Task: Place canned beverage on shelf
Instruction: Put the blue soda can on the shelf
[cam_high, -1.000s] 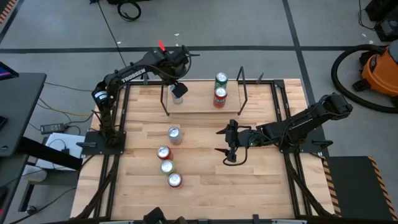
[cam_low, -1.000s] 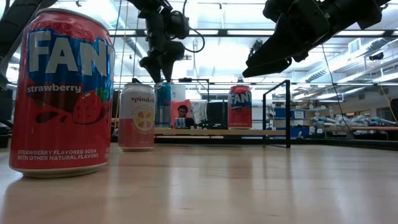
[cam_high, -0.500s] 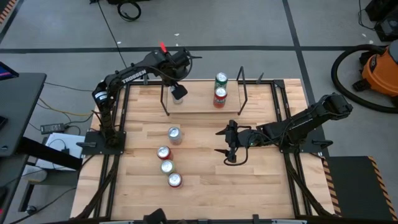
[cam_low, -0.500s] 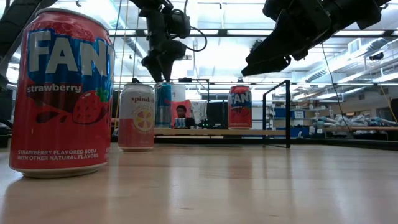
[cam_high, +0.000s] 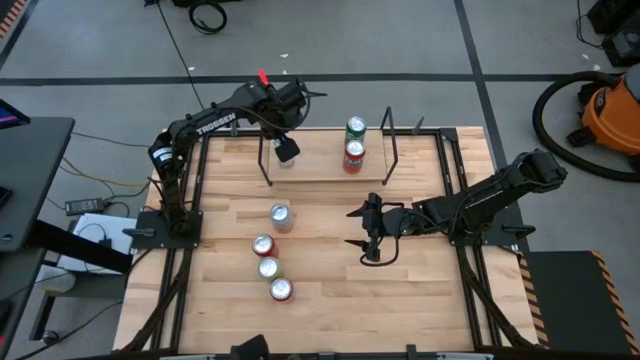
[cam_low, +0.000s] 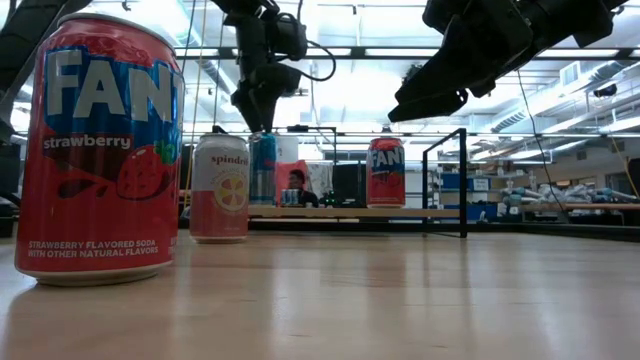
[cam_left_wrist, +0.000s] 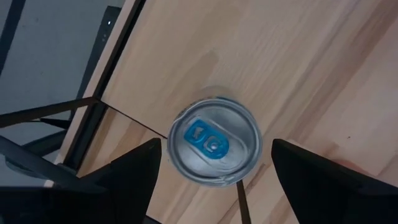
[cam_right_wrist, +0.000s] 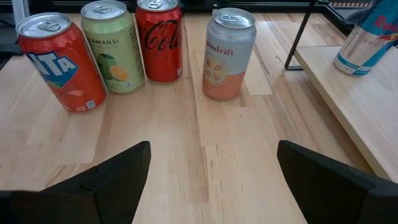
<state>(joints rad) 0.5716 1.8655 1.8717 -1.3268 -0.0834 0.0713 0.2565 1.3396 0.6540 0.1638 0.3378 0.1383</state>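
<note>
A slim blue-and-silver can (cam_high: 288, 160) stands upright on the left end of the shelf (cam_high: 320, 172), a low wood plank with black rod uprights. From above it shows a blue tab (cam_left_wrist: 214, 143). My left gripper (cam_left_wrist: 214, 152) is open just above this can, one finger on either side of its top, touching nothing. It also shows in the low view (cam_low: 263, 122) over the can (cam_low: 263, 168). Two more cans (cam_high: 354, 150) stand on the shelf's right half. My right gripper (cam_high: 361, 228) is open and empty, above the table right of centre.
Several cans stand on the table left of my right gripper: a Spindrift can (cam_right_wrist: 229, 53), a Coca-Cola can (cam_right_wrist: 160, 40), a green can (cam_right_wrist: 115, 43) and a red Fanta can (cam_right_wrist: 56, 59). The shelf's black uprights (cam_high: 388, 150) stand at both its ends.
My left gripper has shifted slightly above the blue can, which stays standing on the shelf.
</note>
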